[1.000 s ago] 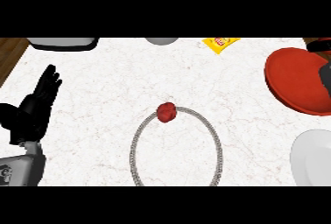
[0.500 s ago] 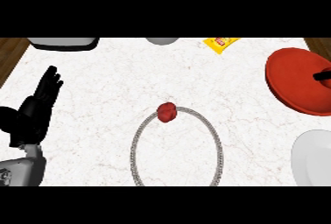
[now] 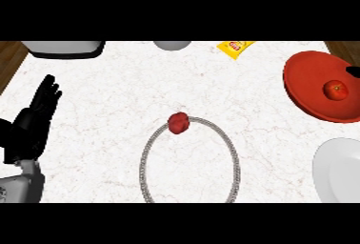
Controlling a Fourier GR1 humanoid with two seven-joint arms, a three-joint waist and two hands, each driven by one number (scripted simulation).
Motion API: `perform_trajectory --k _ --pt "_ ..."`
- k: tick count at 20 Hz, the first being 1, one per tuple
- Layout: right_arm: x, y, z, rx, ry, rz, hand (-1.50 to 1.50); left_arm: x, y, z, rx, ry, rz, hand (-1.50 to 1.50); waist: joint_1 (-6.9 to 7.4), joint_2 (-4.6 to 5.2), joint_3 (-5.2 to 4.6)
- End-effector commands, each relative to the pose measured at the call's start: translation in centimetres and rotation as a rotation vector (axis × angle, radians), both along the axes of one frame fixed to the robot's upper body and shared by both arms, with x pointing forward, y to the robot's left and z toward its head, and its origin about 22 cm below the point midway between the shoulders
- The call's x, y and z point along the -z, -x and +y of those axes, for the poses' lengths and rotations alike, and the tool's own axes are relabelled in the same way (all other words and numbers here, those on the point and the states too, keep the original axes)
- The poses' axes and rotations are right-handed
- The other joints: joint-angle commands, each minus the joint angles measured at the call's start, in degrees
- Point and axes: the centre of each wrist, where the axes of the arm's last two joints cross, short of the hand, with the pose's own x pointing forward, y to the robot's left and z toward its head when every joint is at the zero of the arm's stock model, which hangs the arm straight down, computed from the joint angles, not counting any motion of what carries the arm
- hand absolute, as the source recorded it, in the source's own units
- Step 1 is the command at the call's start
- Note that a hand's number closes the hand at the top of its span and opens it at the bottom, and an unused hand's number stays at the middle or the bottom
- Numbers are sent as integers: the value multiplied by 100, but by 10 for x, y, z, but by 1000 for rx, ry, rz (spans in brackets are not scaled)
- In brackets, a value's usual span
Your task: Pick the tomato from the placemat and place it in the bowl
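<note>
The tomato (image 3: 335,89) lies inside the red bowl (image 3: 309,81), toward the bowl's right side, well to the upper right of the placemat (image 3: 147,157). The placemat shows as a grey oval ring on the white marble counter (image 3: 105,86). A dark red rounded item (image 3: 178,123) sits on the placemat's upper rim, touching the ring.

The left hand (image 3: 29,128) stands well to the left of the placemat, near the view's edge, fingers straight, pointing up and held close together, holding nothing. A small black shape (image 3: 354,71) shows at the view's right edge, over the bowl's far side; whether it belongs to the right hand cannot be told.

A white plate (image 3: 337,171) lies to the right of the placemat, below the bowl. Above the placemat, along the counter's far edge: a yellow packet (image 3: 235,47), a grey round object (image 3: 172,45), and a grey container (image 3: 63,48).
</note>
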Motion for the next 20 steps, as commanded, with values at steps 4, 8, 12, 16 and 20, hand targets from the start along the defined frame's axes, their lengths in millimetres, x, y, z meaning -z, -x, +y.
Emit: perform_trajectory --k 4,8,12,16,20 --pt "-10 13 -2 52 -16 -439 -150 3 1 0 -24 0 6 0 -218 -81 -15" --pt "39 67 -25 58 -76 -435 -150 5 11 23 -45 -12 19 0 -263 -97 -33" --pt "56 107 -16 3 -111 -447 -150 6 16 17 -41 0 31 0 -300 -117 -42" --pt "63 160 -11 -33 -117 -482 -150 -2 15 19 -52 -24 2 0 -314 -115 -43" --pt "69 216 -5 -71 -131 -553 -150 10 12 24 -43 -15 12 0 -280 -74 -41"
